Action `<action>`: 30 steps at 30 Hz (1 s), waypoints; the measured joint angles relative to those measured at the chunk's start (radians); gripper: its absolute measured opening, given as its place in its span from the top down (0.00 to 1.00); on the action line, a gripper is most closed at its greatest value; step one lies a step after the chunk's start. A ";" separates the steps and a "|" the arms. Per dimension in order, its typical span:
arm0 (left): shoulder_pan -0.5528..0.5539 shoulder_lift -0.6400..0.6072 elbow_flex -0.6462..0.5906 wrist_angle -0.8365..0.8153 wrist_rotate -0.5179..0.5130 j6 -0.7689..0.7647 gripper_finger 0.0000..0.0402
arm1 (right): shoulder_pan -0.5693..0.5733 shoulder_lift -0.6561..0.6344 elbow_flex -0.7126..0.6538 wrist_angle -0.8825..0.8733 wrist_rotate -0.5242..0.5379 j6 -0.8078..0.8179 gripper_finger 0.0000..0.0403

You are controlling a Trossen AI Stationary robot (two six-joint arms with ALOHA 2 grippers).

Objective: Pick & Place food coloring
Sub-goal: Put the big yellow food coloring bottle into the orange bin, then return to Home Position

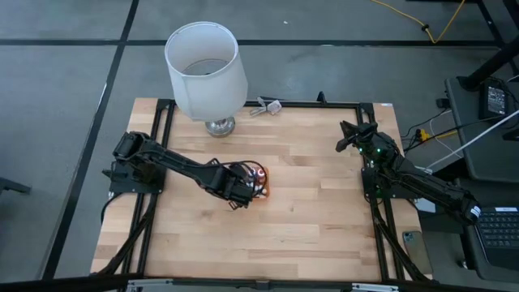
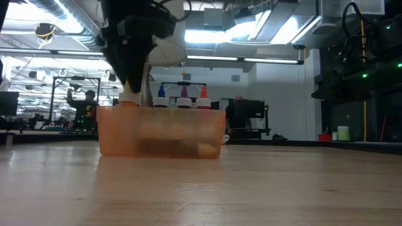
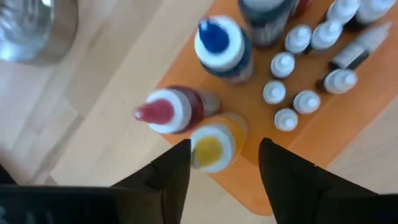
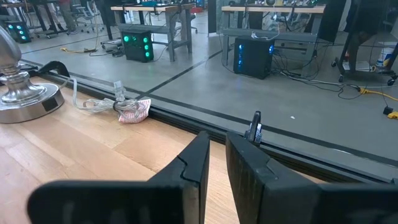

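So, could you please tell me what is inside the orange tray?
Food coloring bottles stand in the orange tray: blue, red and yellow-tipped, plus small white-capped ones. The left hand hides the near edge.

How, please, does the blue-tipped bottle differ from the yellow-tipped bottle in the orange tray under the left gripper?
The blue-tipped bottle with a dark blue body stands away from the left gripper, while the yellow-tipped bottle with a yellow-orange body sits right at its open fingers. In the left wrist view the blue one looks wider than the yellow one. Both have white collars and stand in the flat orange tray.
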 joint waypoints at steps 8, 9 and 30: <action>-0.007 -0.109 0.000 0.000 -0.045 0.102 0.40 | 0.000 0.000 0.000 0.000 0.000 0.000 0.86; -0.010 -0.126 0.000 0.000 -0.049 0.115 0.37 | 0.000 0.000 0.000 0.000 0.000 0.000 0.86; -0.014 -0.724 -0.482 0.395 0.095 0.541 0.04 | 0.000 0.000 0.000 0.000 0.000 0.000 0.86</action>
